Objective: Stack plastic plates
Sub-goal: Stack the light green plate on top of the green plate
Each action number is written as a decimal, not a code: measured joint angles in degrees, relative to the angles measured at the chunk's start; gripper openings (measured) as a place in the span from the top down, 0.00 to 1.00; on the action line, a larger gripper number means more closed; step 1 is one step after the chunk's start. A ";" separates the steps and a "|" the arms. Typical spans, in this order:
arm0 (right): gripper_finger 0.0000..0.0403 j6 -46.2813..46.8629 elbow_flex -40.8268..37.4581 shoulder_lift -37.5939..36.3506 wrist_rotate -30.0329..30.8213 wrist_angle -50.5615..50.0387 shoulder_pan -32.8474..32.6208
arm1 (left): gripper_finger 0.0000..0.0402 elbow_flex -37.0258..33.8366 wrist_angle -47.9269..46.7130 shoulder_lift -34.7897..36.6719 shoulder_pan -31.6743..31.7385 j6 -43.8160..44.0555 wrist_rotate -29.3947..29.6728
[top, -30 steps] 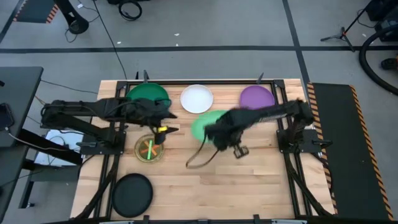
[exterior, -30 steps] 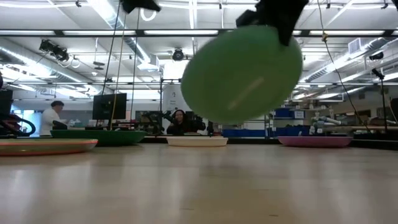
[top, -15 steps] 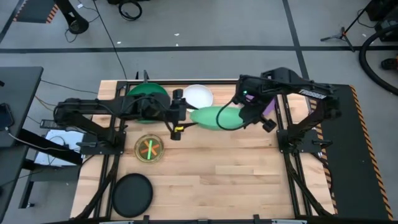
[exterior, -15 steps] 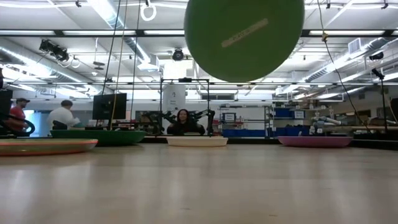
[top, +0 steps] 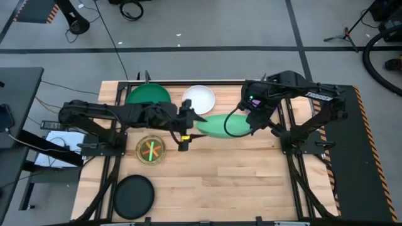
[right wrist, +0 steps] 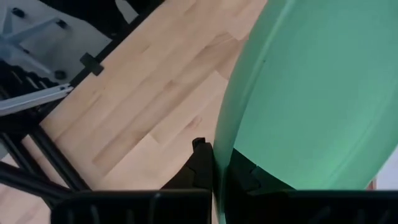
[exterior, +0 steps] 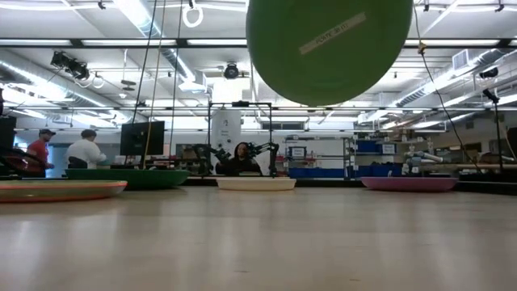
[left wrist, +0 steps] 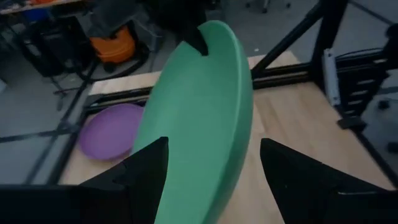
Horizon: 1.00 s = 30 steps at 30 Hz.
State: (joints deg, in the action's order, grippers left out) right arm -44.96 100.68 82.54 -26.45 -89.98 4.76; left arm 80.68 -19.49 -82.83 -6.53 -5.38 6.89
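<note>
Light green plate (top: 221, 125) hangs in the air over the table (top: 251, 182) centre, its 3 o'clock rim pinched by the right gripper (top: 251, 120), fingers clamped together on it. Left gripper (top: 188, 129) sits at the plate's 9 o'clock edge w/ fingers (left wrist: 146, 168) spread apart either side of the rim, not closed on it. Around it: dark green plate (top: 148, 95) at 10 o'clock, white plate (top: 200, 98) at 11, purple plate (left wrist: 112, 127) behind at approx. 2, small plate stack (top: 151, 149) at 8, black plate (top: 134, 195) at 7.
</note>
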 joint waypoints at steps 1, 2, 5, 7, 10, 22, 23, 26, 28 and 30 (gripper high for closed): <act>0.97 -0.47 0.00 0.00 -0.05 -0.04 -0.31 | 0.35 -0.02 -0.82 -0.43 -0.39 0.81 -0.25; 0.97 -1.33 0.00 -0.04 -0.18 -0.10 -0.56 | 0.35 -0.06 -1.23 -0.99 -0.80 1.65 -0.44; 0.97 -2.84 0.00 -0.04 -0.16 0.17 -1.23 | 0.35 -0.07 -0.89 -2.68 -1.52 1.11 -0.80; 0.97 -3.44 0.00 -0.04 0.30 0.47 -1.63 | 0.35 -0.09 -0.92 -3.71 -1.69 0.72 -0.80; 0.97 -3.66 0.00 -0.03 1.35 0.76 -2.33 | 0.35 -0.13 -1.02 -4.61 -1.63 1.87 -0.58; 0.93 -6.29 0.00 -0.04 6.44 0.25 -3.96 | 0.78 -0.11 -0.37 -5.70 -1.60 2.73 -3.47; 0.93 -6.39 0.00 -0.04 6.92 0.62 -3.98 | 0.85 -0.11 -0.45 -5.76 -1.68 2.25 -4.02; 0.93 -6.24 0.02 0.01 7.34 1.40 -3.98 | 0.95 -0.11 -0.26 -5.81 -1.89 1.57 -5.01; 0.92 -4.38 0.02 0.00 7.82 1.93 -3.87 | 0.95 -0.11 -0.49 -5.81 -1.88 0.18 -4.84; 0.90 -2.31 0.02 0.00 8.97 3.09 -3.80 | 0.95 -0.11 -1.31 -5.76 -1.89 -0.67 -3.87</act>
State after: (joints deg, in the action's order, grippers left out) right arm -47.27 100.71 82.54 -17.49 -86.89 0.95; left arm 80.58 -20.80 -88.59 -8.43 -6.05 3.02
